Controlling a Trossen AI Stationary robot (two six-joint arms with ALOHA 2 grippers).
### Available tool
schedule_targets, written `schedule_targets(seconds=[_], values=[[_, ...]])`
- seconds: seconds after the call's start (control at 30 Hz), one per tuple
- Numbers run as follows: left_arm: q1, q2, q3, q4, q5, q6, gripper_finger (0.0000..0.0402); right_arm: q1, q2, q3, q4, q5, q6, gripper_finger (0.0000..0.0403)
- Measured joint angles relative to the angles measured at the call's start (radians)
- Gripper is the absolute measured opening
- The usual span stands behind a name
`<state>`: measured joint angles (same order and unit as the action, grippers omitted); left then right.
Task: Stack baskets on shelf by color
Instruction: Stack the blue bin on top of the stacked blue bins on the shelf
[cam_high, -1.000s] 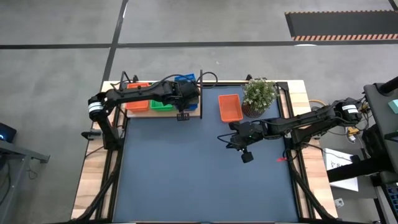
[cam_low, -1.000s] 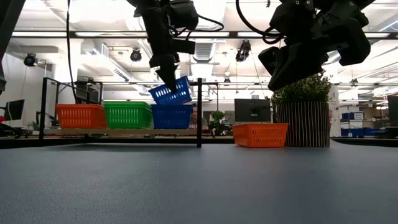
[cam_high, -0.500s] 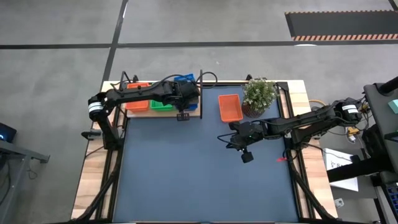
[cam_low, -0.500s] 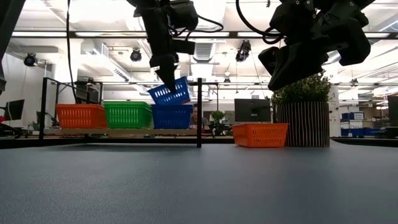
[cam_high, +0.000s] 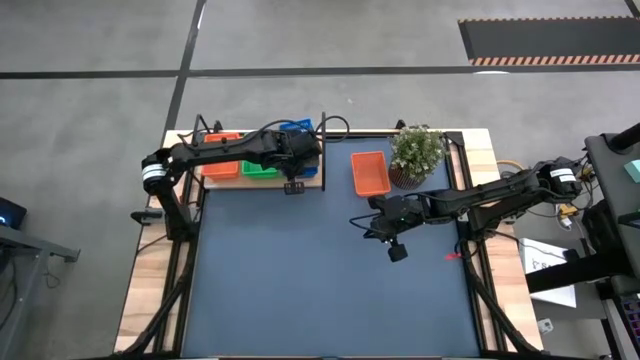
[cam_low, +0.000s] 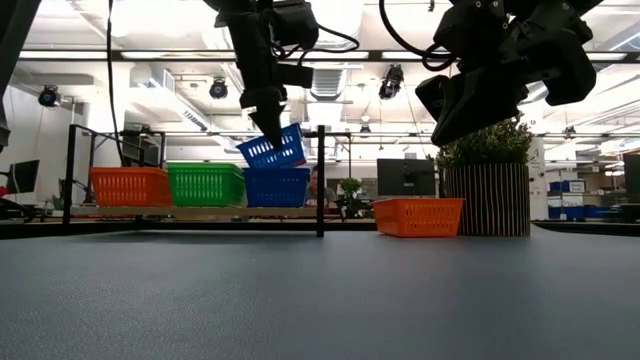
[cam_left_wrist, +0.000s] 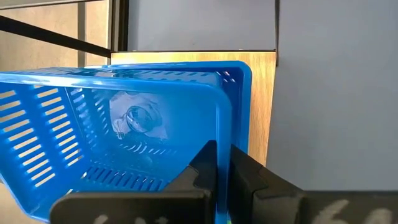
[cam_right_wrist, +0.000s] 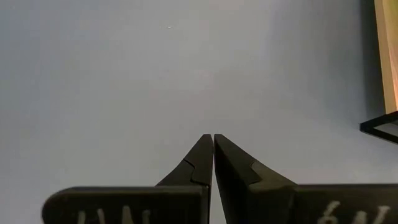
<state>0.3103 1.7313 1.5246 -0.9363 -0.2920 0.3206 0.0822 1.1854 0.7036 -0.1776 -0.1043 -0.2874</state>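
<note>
My left gripper (cam_low: 268, 118) is shut on a blue basket (cam_low: 275, 148) and holds it tilted just above the blue basket stack (cam_low: 277, 187) on the wooden shelf (cam_high: 312, 180). Beside the blue stack on the shelf stand a green stack (cam_low: 205, 184) and an orange stack (cam_low: 130, 186). A single orange basket (cam_high: 370, 172) rests flat on the mat next to the potted plant. My right gripper (cam_right_wrist: 213, 140) is shut and empty, hovering above the mat (cam_high: 330, 280) near that orange basket. My left gripper pinches the blue basket's side wall at its rim (cam_left_wrist: 221, 134), one finger inside the basket and one outside. The fingers come from above, pointing down. The basket hangs tilted below them, with its lower corner (cam_low: 252, 160) close over the blue stack; whether it touches I cannot tell.
A thin black post (cam_low: 320, 180) stands at the shelf's right end, close to the held basket. A potted plant (cam_high: 417, 155) stands at the far right of the mat. A black frame runs along the table's edges.
</note>
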Motion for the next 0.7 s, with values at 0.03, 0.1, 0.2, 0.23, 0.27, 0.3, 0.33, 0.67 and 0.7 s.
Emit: schedule_targets(seconds=[0.03,0.1,0.2,0.23,0.27,0.3,0.33,0.67,0.7], values=[[0.0,0.0,0.0,0.0,0.0,0.0,0.0,0.0,0.0,0.0,0.0,0.0,0.0,0.0009],[0.0,0.0,0.0,0.0,0.006,0.0,0.0,0.0,0.0,0.0,0.0,0.0,0.0,0.0009],[0.0,0.0,0.0,0.0,0.014,0.0,0.0,0.0,0.0,0.0,0.0,0.0,0.0,0.0009],[0.0,0.0,0.0,0.0,0.014,0.0,0.0,0.0,0.0,0.0,-0.001,0.0,0.0,0.0009],[0.0,0.0,0.0,0.0,0.014,0.0,0.0,0.0,0.0,0.0,-0.001,0.0,0.0,0.0009],[0.0,0.0,0.0,0.0,0.014,0.0,0.0,0.0,0.0,0.0,-0.002,0.0,0.0,0.0009],[0.0,0.0,0.0,0.0,0.014,0.0,0.0,0.0,0.0,0.0,-0.002,0.0,0.0,0.0009],[0.0,0.0,0.0,0.0,0.025,0.0,0.0,0.0,0.0,0.0,-0.005,0.0,0.008,0.0009],[0.0,0.0,0.0,0.0,0.025,0.0,0.0002,0.0,0.0,0.0,-0.005,0.0,0.008,0.0009]])
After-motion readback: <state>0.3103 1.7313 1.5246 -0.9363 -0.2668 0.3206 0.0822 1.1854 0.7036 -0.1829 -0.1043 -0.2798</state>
